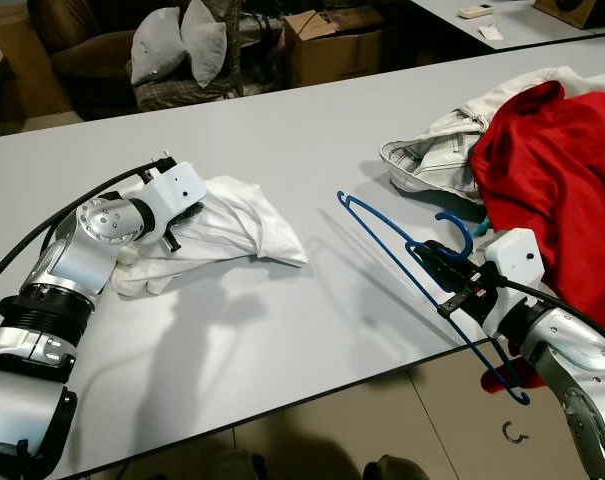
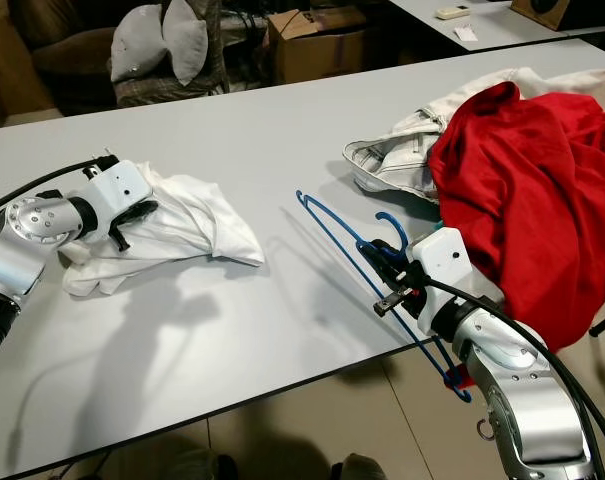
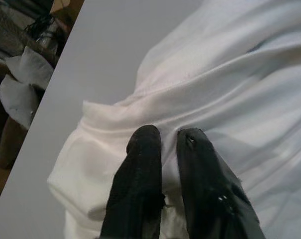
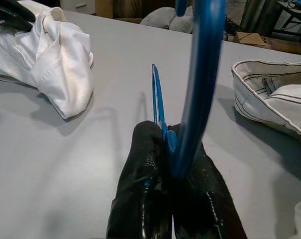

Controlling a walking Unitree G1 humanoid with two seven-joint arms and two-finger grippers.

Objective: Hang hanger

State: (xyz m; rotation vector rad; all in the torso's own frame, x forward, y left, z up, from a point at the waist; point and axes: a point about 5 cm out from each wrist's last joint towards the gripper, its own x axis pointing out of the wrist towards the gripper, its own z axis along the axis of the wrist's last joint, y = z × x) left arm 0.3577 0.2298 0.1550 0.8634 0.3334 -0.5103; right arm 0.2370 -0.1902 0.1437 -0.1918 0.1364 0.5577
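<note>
Right pincer (image 2: 390, 272) is at the near edge of the grey counter (image 1: 312, 130), its 2 black fingers (image 4: 140, 199) pinched tight on the blue hanger (image 1: 402, 250), and the right wrist view shows the blue bar running straight up between them. The hanger is tilted, 1 end out over the counter toward the middle, the other end dropping past the near edge in front of the silver right arm, with its hook curling up just beside the pincer. Over on the left, the left pincer (image 3: 167, 149) is down on the white shirt (image 1: 237, 225), its 2 fingers (image 3: 143, 164) close together and pressed into the folds; whether any cloth is caught between them I cannot tell. The shirt lies crumpled on the left half of the counter, well apart from the hanger. At the right end a red garment (image 1: 557, 180) is heaped up, spilling toward the edge, with a pale cream garment (image 1: 432, 160) bunched against its far-left side. Beyond the counter, a brown armchair carries 2 grey cushions (image 1: 177, 45), a cardboard box (image 1: 332, 40) sits beside it, and a second counter (image 1: 522, 25) at the far right has a white remote (image 1: 476, 11) on it.
</note>
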